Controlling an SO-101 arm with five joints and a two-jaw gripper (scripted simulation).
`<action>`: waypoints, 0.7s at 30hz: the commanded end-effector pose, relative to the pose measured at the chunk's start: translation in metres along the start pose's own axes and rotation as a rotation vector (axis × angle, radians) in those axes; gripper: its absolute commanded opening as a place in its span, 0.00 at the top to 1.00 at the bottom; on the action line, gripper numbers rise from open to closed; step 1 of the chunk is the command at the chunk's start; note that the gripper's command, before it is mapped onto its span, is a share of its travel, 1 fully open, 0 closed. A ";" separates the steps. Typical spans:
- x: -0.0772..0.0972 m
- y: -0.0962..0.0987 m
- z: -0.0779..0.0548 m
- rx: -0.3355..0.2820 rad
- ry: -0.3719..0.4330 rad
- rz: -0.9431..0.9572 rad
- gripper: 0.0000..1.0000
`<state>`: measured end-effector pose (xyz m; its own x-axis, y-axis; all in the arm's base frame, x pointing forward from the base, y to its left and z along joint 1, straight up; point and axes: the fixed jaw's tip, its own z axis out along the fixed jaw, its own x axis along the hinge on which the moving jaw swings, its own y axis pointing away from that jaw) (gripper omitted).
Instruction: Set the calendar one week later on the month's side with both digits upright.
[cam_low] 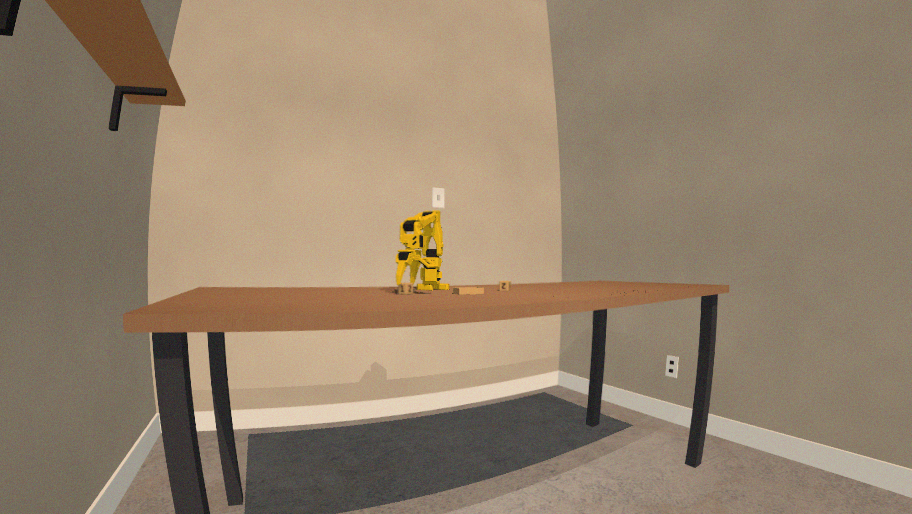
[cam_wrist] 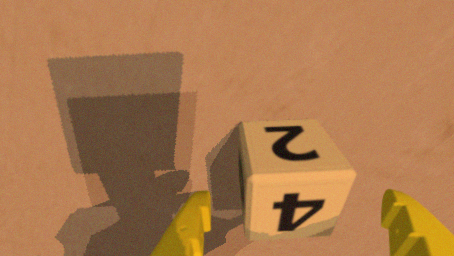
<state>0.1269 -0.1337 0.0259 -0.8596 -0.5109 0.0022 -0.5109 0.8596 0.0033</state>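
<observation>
In the wrist view a pale wooden cube (cam_wrist: 295,177) stands on the brown table top. Its top face shows a 4 and the side face above it in the view shows a 2, both upside down from here. My gripper (cam_wrist: 295,225) is open, with one yellow finger on each side of the cube and clear gaps to both. In the exterior view the yellow arm (cam_low: 419,252) bends down over this cube (cam_low: 404,289) at the table's far edge. The flat wooden tray (cam_low: 468,290) lies to the right of the arm's base. A second cube (cam_low: 503,286) stands further right on the table.
The arm's dark shadow (cam_wrist: 125,145) falls on the table left of the cube. A wall shelf (cam_low: 114,47) hangs at the upper left, far from the arm.
</observation>
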 end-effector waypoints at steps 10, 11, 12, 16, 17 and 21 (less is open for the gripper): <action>0.001 -0.004 0.006 0.029 -0.008 -0.001 0.65; 0.001 -0.003 0.006 0.029 -0.008 -0.001 0.65; 0.001 -0.003 0.007 0.029 -0.008 -0.001 0.65; 0.001 -0.003 0.007 0.029 -0.008 -0.001 0.65; 0.001 -0.003 0.007 0.029 -0.008 -0.001 0.65; 0.001 -0.004 0.007 0.029 -0.008 -0.001 0.65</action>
<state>0.1273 -0.1342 0.0173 -0.8596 -0.5109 0.0001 -0.5109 0.8596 -0.0058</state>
